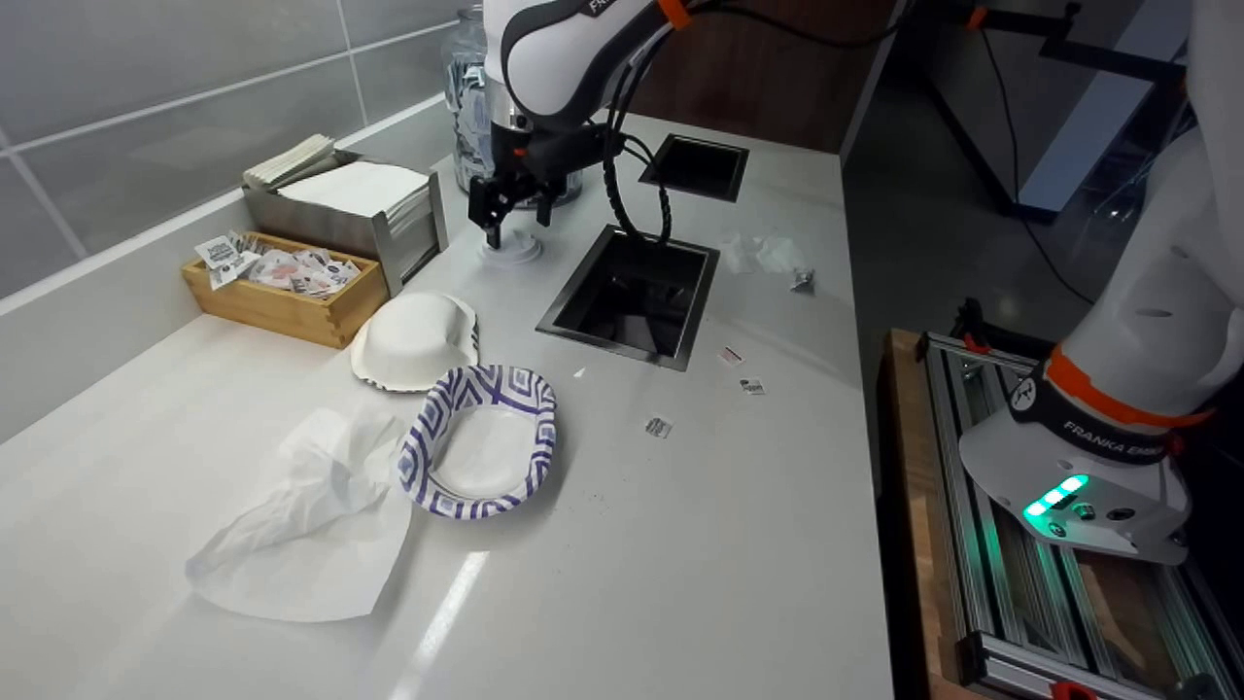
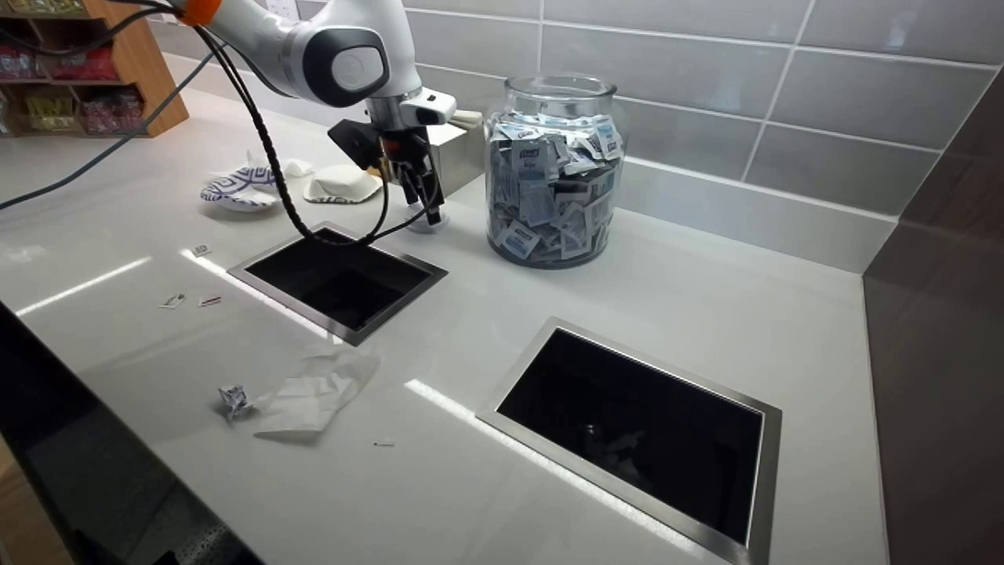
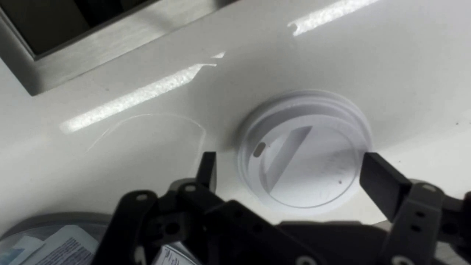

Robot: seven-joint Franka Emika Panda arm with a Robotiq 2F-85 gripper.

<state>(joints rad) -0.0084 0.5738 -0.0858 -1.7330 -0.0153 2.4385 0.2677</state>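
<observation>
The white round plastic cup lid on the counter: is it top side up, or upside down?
Top side up: the wrist view shows the white lid with its sip hole and raised ring above a wider rim.

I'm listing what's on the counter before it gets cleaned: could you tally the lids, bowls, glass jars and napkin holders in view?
Lid: 1
Bowls: 2 (purple-patterned bowl, upside-down bowl)
Glass jar: 1
Napkin holder: 1
Total: 5
</observation>
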